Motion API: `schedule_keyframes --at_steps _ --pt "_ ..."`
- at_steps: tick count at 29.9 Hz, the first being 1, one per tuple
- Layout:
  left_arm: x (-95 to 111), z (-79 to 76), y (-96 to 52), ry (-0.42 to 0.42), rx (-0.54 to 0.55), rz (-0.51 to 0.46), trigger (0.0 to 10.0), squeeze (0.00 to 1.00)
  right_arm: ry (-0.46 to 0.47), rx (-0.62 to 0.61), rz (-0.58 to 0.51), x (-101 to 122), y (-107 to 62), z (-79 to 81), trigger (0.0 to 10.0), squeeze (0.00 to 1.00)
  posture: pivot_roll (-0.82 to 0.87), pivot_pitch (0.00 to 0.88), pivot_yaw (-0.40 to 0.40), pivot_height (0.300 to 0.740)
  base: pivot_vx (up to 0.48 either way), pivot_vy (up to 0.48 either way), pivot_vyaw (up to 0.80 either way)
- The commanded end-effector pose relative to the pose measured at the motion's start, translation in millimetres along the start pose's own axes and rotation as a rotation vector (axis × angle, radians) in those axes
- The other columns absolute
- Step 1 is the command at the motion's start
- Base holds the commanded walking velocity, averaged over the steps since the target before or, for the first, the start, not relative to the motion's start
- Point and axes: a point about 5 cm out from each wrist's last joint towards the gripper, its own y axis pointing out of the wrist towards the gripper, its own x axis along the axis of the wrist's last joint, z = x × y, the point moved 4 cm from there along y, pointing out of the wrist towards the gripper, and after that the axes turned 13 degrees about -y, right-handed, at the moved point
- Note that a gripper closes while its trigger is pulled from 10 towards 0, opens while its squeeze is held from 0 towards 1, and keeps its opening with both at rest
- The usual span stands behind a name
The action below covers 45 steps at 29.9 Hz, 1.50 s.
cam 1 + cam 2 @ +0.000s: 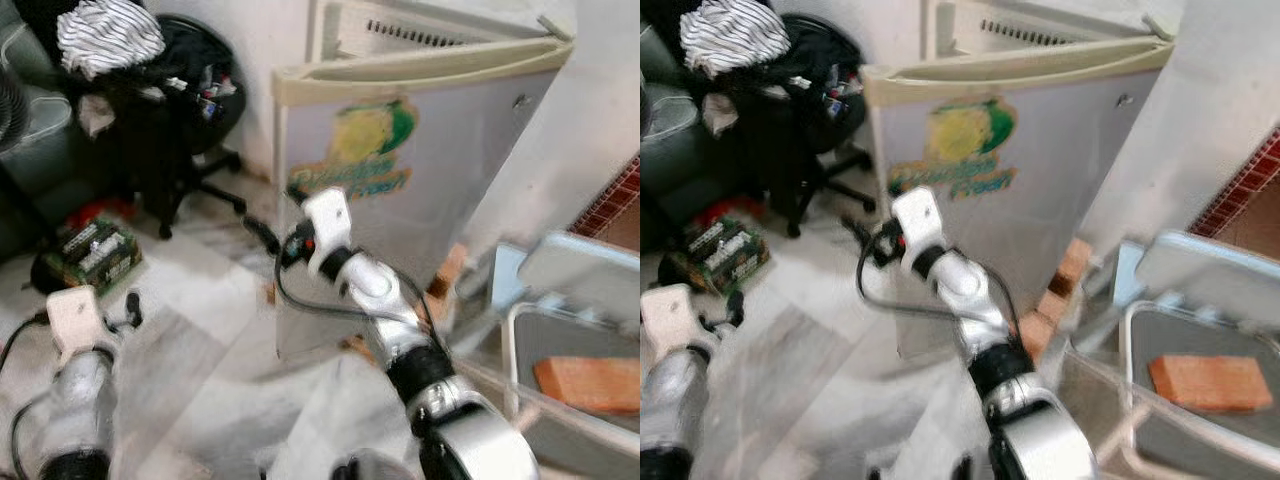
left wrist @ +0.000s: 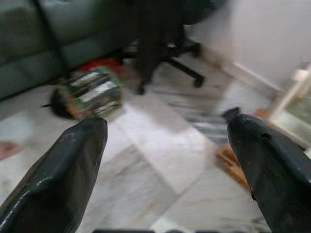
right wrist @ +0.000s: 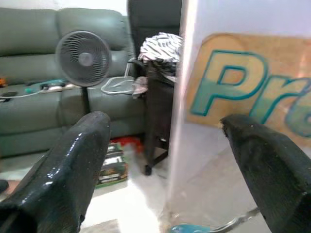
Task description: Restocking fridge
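**Right gripper at the mini fridge door edge, left arm low**

Beside the white wall stands a small silver mini fridge [image 1: 420, 190] with a cream top trim and a yellow-green sticker [image 1: 365, 150] on its door; door looks slightly ajar at the top. Right gripper [image 1: 268, 235] reaches to the door's left edge, about level with the sticker's lower lettering. Right wrist view: fingers [image 3: 73, 160] spread apart, nothing between them, door edge and teal sticker lettering running between the two tips. Contact with the door cannot be told.

Left gripper [image 1: 130, 308] sits low over the marble floor [image 1: 190, 350], well apart from the fridge. Left wrist view: fingers [image 2: 68, 165] apart, empty, pointed at the floor.

Bricks [image 1: 1055, 290] lie at the fridge's base on its right. Grey bin [image 1: 1200, 400] at the right holds another brick [image 1: 1210, 382]. Black office chair [image 1: 180, 120] stands left of the fridge with striped cloth [image 1: 105, 35] piled on it. Green packet box [image 1: 95, 250] lies on the floor near the chair. Grey sofa [image 3: 34, 97] and a standing fan [image 3: 83, 56] are behind. Head views blurred.
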Motion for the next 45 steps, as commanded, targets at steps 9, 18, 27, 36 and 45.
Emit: schedule_keyframes --at_steps 9,18,27,36,45 --pt "5 9.0 0.0 0.012 0.022 -0.014 10.0 0.0 0.02 -0.077 0.006 -1 -3.2 -14.2 10.0 0.0 0.15 0.003 -0.037 0.74 0.37 0.249 0.0" --pt "8 3.2 -1.2 0.035 0.0 -0.036 10.0 0.0 0.031 -0.179 0.026 -10 -18.9 -34.8 10.0 0.0 0.16 0.003 -0.04 0.74 0.032 0.0 0.0" --pt "5 -48.2 -13.4 0.113 -0.306 -0.027 10.0 0.0 -0.034 -0.466 0.137 -36 -74.6 -89.7 10.0 0.0 0.14 0.003 -0.031 0.74 0.0 0.0 -0.36" --pt "4 -79.0 -23.6 0.153 -0.448 -0.013 10.0 0.0 -0.05 -0.568 0.179 -41 -99.2 -105.3 10.0 0.0 0.12 0.004 -0.026 0.74 0.0 0.0 -0.8" --pt "-7 -79.5 -32.6 0.088 -0.425 0.035 10.0 0.0 -0.026 -0.59 0.219 -50 -111.2 -99.0 10.0 0.0 0.11 0.0 -0.021 0.74 0.0 0.0 -0.34"
